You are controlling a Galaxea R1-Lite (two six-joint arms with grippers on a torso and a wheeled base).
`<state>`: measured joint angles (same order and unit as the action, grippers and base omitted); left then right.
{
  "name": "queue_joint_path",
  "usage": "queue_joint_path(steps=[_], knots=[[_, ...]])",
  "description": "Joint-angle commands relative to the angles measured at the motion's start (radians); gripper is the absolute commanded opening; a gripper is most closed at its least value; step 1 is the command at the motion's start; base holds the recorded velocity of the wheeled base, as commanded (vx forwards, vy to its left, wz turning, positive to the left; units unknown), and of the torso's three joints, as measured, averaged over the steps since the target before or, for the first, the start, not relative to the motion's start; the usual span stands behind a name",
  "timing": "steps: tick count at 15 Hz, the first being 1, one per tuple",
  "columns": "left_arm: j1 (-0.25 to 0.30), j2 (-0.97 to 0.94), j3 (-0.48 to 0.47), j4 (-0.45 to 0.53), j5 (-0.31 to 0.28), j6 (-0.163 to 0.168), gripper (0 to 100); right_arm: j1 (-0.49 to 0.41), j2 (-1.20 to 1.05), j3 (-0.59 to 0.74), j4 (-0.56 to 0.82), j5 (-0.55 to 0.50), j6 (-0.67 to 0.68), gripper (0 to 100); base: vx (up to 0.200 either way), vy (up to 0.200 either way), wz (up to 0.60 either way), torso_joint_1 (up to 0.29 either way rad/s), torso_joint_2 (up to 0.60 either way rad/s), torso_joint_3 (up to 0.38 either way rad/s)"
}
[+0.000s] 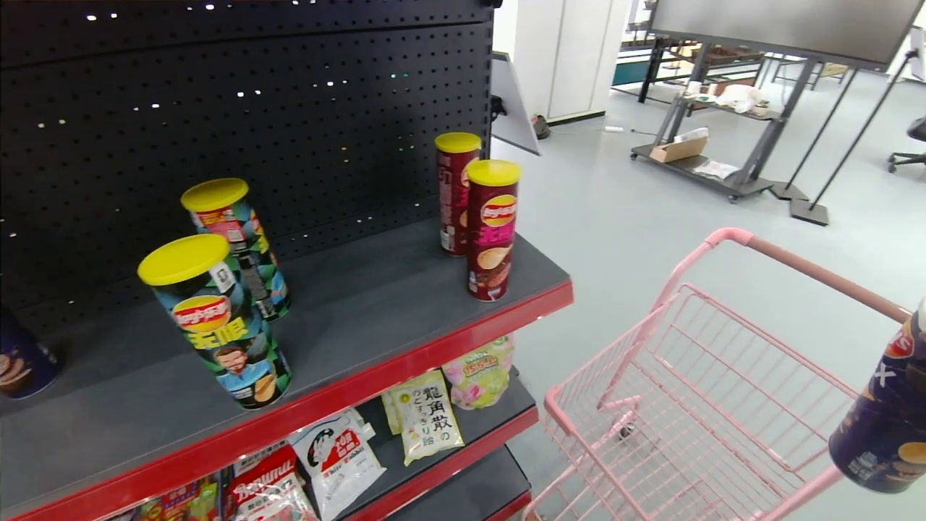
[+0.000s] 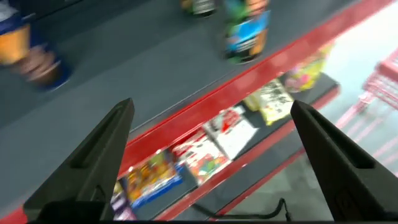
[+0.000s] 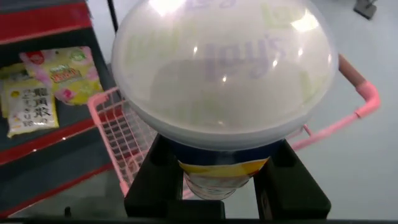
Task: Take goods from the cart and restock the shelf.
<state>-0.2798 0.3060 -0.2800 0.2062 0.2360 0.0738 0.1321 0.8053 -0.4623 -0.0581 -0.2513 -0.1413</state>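
One can (image 3: pixel 224 93), likely light, stiff and slick-walled, is clamped by its body in the right end effector (image 3: pixel 227 180), top toward the wrist, above the cart (image 1: pixel 723 236). A gentle mid-body hold seems best, since thin walls could dent. Farther off, the left end effector (image 2: pixel 211 106) hangs spread wide before the shelf (image 1: pixel 376 289), holding nothing.

The dark blue can (image 1: pixel 886 412) I hold is cut off by the head view's right edge. In my right wrist view, its clear lid (image 3: pixel 224 68) hides most of its body. 1 other blue can (image 1: pixel 22 358) on the shelf (image 1: pixel 376 289) is cut off at the head view's left edge. In my left wrist view, the green can (image 2: pixel 245 31) is a blur.
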Motion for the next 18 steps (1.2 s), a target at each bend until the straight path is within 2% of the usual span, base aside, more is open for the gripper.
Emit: queue_joint_path(steps=[1, 6, 11, 12, 13, 14, 16, 17, 18], knots=[[0.001, 0.001, -0.002, -0.001, 0.0, 0.0, 100, 0.0, -0.002, 0.004, 0.001, 0.0, 0.0, 0, 0.0, 0.0, 0.6, 0.017, 0.0, -0.002], [0.001, 0.005, -0.007, -0.001, 0.0, 0.001, 100, -0.002, -0.005, 0.016, 0.001, 0.0, 0.0, 0, 0.0, 0.0, 0.6, 0.002, 0.0, 0.002], [0.002, 0.036, -0.033, 0.004, 0.008, 0.006, 100, -0.002, -0.066, 0.054, 0.0, 0.0, 0.005, 0, 0.0, 0.0, 0.0, 0.0, 0.0, 0.0], [0.008, 0.036, -0.064, 0.033, 0.025, 0.024, 100, 0.003, -0.115, 0.08, 0.001, 0.001, 0.002, 0, 0.0, 0.0, 0.0, 0.0, 0.0, 0.0], [0.037, 0.036, -0.094, 0.087, 0.088, 0.083, 100, 0.009, -0.138, 0.1, 0.0, 0.007, 0.002, 0, 0.0, 0.0, 0.0, 0.0, 0.0, 0.0], [0.05, 0.036, -0.102, 0.111, 0.112, 0.092, 100, 0.009, -0.152, 0.105, 0.001, 0.018, 0.002, 0, 0.0, 0.0, 0.0, 0.0, 0.0, 0.0], [0.04, 0.018, -0.08, 0.108, 0.098, 0.1, 100, 0.007, -0.164, 0.106, 0.003, 0.041, -0.001, 0, 0.0, 0.0, 0.0, 0.0, 0.0, 0.0], [0.04, -0.002, -0.056, 0.099, 0.094, 0.13, 100, 0.003, -0.164, 0.105, 0.003, 0.041, -0.004, 0, 0.0, 0.0, 0.0, 0.0, 0.0, 0.0], [0.04, -0.015, -0.036, 0.09, 0.094, 0.141, 100, 0.001, -0.163, 0.105, 0.003, 0.04, -0.011, 0, 0.0, 0.0, 0.0, 0.0, 0.0, 0.0]])
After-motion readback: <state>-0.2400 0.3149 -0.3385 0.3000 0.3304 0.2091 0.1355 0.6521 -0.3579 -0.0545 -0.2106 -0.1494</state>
